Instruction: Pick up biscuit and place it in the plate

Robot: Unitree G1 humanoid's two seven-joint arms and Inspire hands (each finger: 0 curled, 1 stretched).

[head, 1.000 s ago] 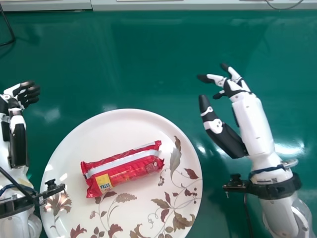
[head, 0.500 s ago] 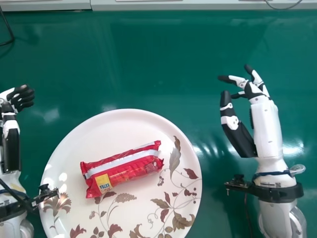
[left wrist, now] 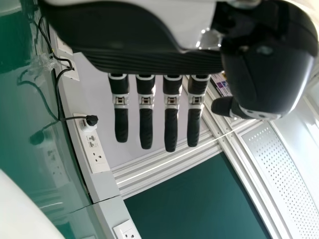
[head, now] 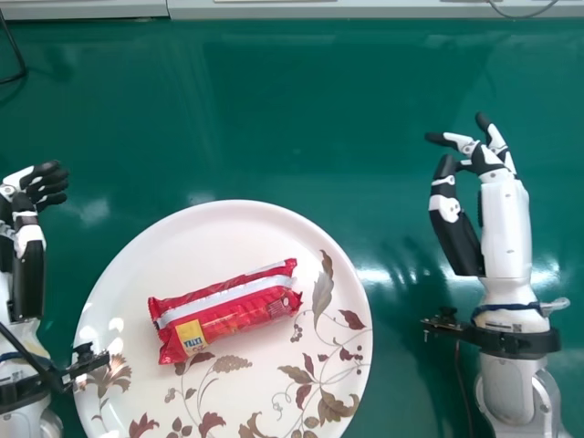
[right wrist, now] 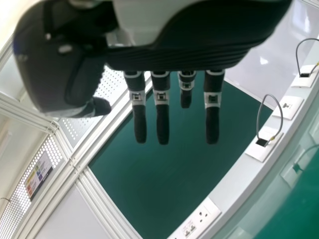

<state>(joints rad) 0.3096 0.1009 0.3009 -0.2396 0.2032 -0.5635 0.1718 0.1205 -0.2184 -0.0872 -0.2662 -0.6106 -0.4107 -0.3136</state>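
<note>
Your left hand (head: 26, 196) is loosely spread off the plate's (head: 228, 224) left edge, the biscuit (head: 228, 312) lies well inside the rim, where the task wants it, and your right hand (head: 505, 219), past the right edge, is spread and empty, presumably having nothing left to carry.

glossy green tbl (head: 274, 109) w/ light glare (head: 376, 275); sockets (left wrist: 94, 149) on grey strip (left wrist: 107, 184), prob. trunking; green wall panel (left wrist: 194, 204).

The left hand (head: 46, 178) and right hand (head: 503, 219) are white and black, with mostly black thumbs (head: 459, 245) and white-banded black fingers (right wrist: 162, 119), on white forearms (head: 507, 392) ringed by black clamps (head: 516, 342) and dark blue cord (head: 504, 307).
</note>
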